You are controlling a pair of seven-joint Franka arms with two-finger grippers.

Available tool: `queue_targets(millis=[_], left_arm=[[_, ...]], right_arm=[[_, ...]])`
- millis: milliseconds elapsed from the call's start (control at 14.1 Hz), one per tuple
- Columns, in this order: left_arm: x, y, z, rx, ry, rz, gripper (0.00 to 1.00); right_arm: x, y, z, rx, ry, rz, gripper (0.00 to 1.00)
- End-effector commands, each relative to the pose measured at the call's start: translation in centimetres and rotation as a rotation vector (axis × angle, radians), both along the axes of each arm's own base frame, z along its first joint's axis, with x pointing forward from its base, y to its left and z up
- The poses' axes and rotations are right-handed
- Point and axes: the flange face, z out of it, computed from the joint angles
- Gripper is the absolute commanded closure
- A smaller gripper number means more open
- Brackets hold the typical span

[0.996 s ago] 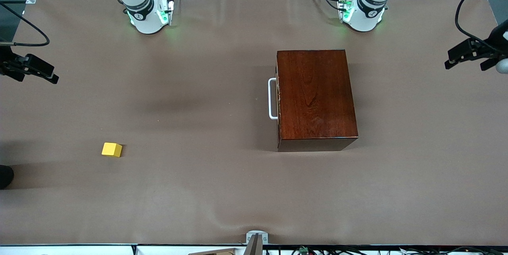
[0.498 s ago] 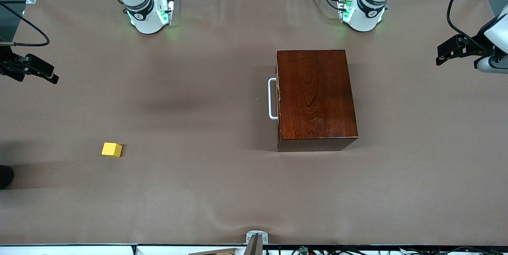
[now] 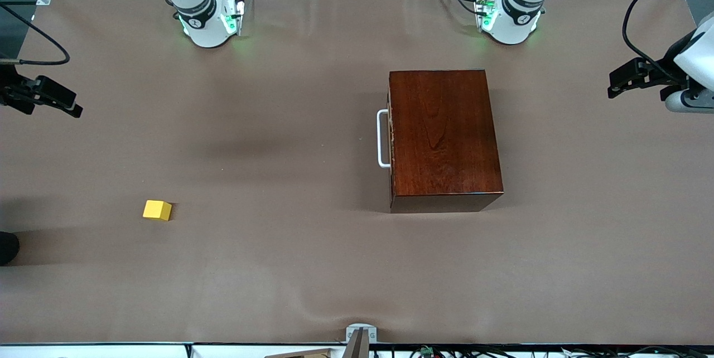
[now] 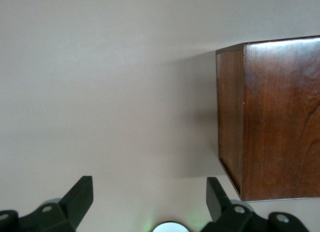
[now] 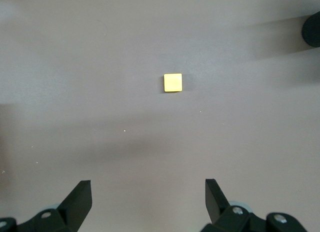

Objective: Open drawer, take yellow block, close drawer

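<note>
The dark reddish-brown wooden box (image 3: 443, 138) stands on the table near the left arm's base. Its drawer is shut, and only the white bar handle (image 3: 382, 139) shows, facing the right arm's end. The yellow block (image 3: 157, 210) lies on the bare table toward the right arm's end, nearer to the front camera than the box. My left gripper (image 3: 612, 85) is open and empty over the left arm's end of the table. Its wrist view (image 4: 150, 192) shows a corner of the box (image 4: 272, 117). My right gripper (image 3: 70, 104) is open and empty at the right arm's end. Its wrist view (image 5: 148, 192) shows the block (image 5: 173, 82).
A black round object (image 3: 8, 247) sits at the table's edge near the block and also shows in the right wrist view (image 5: 312, 29). A metal bracket (image 3: 360, 335) is fixed at the table's front edge. Brown table surface (image 3: 279, 140) lies between block and box.
My left gripper has moved a little inward over the table toward the box. The right gripper, the block and the box have not moved.
</note>
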Motion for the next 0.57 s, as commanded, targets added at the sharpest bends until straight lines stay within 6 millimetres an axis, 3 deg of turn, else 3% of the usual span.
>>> queue_targets(millis=[0, 142, 498], left_arm=[[0.6, 0.0, -0.7, 0.000, 0.027, 0.004, 0.00], [0.7, -1.0, -1.0, 0.005, 0.025, -0.012, 0.00], [1.0, -1.1, -1.5, 0.014, 0.026, -0.015, 0.00]], right_arm=[[-0.2, 0.0, 0.5, -0.009, -0.004, 0.010, 0.00], [-0.2, 0.0, 0.5, -0.009, -0.004, 0.010, 0.00], [-0.2, 0.0, 0.5, -0.009, -0.004, 0.010, 0.00]])
